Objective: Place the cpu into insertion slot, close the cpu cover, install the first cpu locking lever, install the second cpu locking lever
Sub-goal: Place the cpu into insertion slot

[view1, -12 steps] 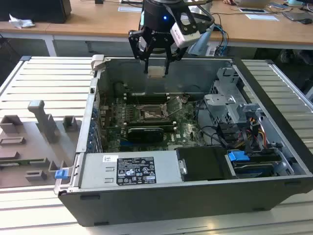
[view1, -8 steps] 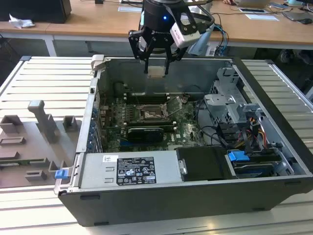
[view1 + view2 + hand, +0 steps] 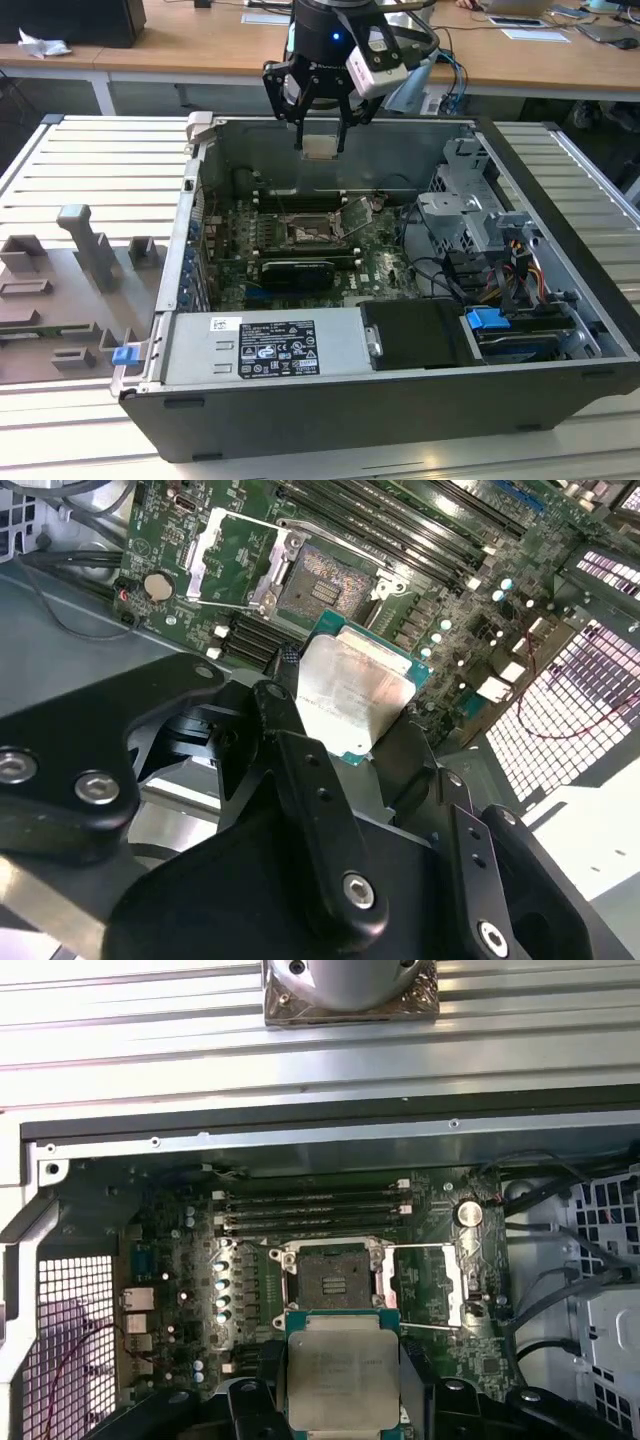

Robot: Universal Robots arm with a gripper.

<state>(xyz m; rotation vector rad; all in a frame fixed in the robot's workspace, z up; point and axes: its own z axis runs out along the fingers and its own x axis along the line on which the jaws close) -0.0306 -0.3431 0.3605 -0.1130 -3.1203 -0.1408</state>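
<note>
Pose: vertical, loaded.
The gripper [image 3: 320,146] sits at 12 o'clock in the exterior view, fingers [image 3: 299,132] pointing toward 6 o'clock, clamped on the cpu [image 3: 320,151].

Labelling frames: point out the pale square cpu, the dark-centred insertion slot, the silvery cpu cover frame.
cpu [image 3: 343,1370]: first wrist view, middle of metal face.
insertion slot [image 3: 333,1282]: first wrist view, dark centre.
cpu cover [image 3: 459,1286]: first wrist view, side rail.

Claw [image 3: 348,704] holding cpu [image 3: 357,680], insertion slot [image 3: 328,578] uncovered
</note>
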